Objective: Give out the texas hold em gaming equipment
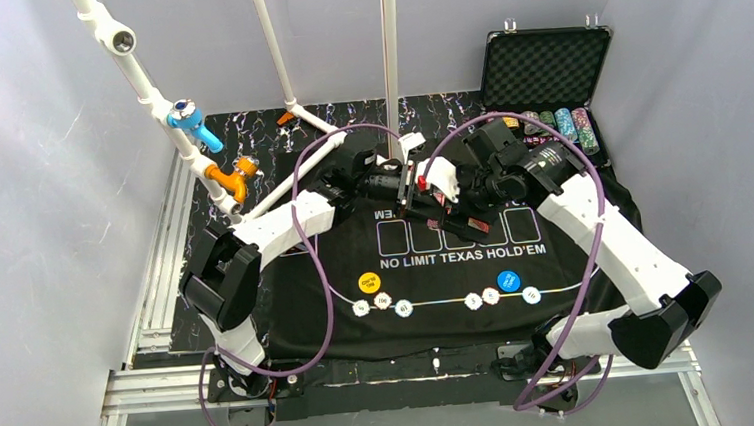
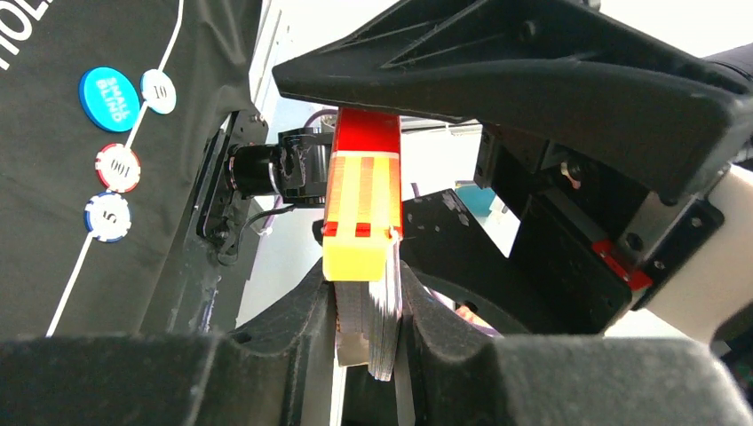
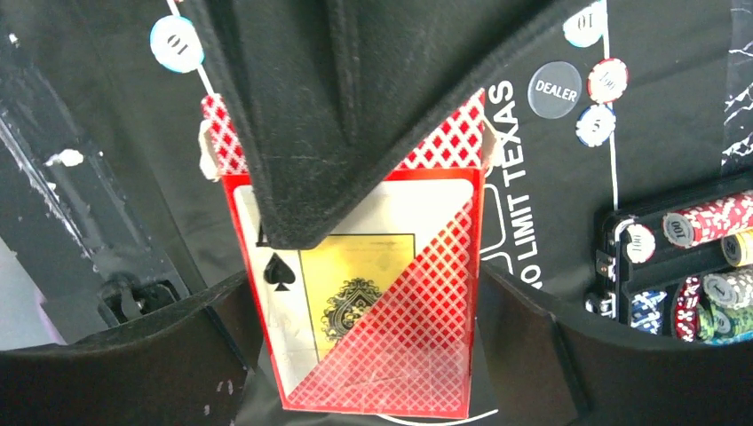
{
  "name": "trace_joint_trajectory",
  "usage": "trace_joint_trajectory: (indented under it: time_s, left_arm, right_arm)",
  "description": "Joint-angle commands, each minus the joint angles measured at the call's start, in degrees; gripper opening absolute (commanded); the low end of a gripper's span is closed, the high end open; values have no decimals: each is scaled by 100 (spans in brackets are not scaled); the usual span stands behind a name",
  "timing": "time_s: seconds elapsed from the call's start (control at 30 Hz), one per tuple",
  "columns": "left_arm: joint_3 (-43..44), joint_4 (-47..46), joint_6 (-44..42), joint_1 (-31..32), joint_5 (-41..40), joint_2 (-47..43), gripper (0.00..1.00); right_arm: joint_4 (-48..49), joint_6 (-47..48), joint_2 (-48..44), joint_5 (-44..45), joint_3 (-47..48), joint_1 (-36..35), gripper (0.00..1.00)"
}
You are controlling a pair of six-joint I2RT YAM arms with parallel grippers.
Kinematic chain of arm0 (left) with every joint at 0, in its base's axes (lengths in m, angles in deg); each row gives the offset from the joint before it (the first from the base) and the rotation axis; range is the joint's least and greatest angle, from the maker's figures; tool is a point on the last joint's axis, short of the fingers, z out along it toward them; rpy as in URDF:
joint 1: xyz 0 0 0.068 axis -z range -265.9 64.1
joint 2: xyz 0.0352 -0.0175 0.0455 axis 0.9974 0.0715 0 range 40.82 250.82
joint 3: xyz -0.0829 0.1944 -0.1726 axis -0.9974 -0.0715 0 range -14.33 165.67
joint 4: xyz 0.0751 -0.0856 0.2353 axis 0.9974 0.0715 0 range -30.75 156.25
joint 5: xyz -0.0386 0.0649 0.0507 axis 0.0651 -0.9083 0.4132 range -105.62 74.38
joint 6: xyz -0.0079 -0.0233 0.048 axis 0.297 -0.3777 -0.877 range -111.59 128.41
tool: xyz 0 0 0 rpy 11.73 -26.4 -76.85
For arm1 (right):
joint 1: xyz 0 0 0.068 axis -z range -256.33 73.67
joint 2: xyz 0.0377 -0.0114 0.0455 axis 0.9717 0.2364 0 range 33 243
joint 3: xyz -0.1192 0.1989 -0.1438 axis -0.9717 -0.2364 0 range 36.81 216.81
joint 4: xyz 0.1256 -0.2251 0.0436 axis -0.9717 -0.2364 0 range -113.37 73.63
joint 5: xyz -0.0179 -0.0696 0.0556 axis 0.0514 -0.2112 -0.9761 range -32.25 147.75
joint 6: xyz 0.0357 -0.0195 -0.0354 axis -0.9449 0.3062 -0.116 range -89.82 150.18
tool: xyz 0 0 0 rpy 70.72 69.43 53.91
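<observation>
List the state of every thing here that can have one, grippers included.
Red cardboard card box: flaps open, held by right gripper.
White-faced card deck: partly out of the box, clamped by left gripper.
Black foam-lined case: lid open.
Yellow round button disc: flat on black felt mat.
Blue round button disc: flat on the mat.

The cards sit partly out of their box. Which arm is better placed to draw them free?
Left. The left gripper is shut on the exposed card stack, so it likely pulls; the right gripper clamps the card box by its sides and can brace it.
</observation>
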Motion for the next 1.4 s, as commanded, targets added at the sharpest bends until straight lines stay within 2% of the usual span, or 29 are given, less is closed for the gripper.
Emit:
trace_joint_trajectory:
  time_s: [0.0,0.1,0.23,0.37,0.5,0.63,0.8,0.87,1.0,1.07,1.37]
  left_arm:
    - [168,-108,-65,3,267,-576,0]
    - [151,-115,-55,2,265,-595,0]
    - [206,-111,-36,29,319,-566,0]
    - [226,-115,-34,46,368,-570,0]
    - [182,-115,-35,55,368,-621,0]
    - [137,-117,-54,50,332,-677,0]
    - [17,113,-224,-57,156,-807,48]
    - [81,482,-498,-120,75,-870,60]
    - [447,1761,-1566,-238,-321,-980,68]
    - [702,2492,-2136,-238,-448,-953,69]
    - [848,2200,-2051,-83,-32,-813,68]
  right_arm:
    - [463,-220,-299,146,-120,-31,85]
    - [587,-303,-394,65,-159,-31,83]
    - [739,-394,-507,-185,-258,-31,94]
    - [817,-474,-508,-285,-382,-31,92]
    - [870,-479,-534,-306,-447,-31,73]
    - [840,-437,-599,-302,-462,-31,43]
    - [642,-475,-709,-282,-422,-31,17]
    - [573,-567,-773,-266,-410,-30,13]
    - [416,-821,-949,-291,-436,-31,1]
    - [328,-911,-1010,-311,-439,-31,1]
    - [-25,-786,-985,-660,-362,-13,1]
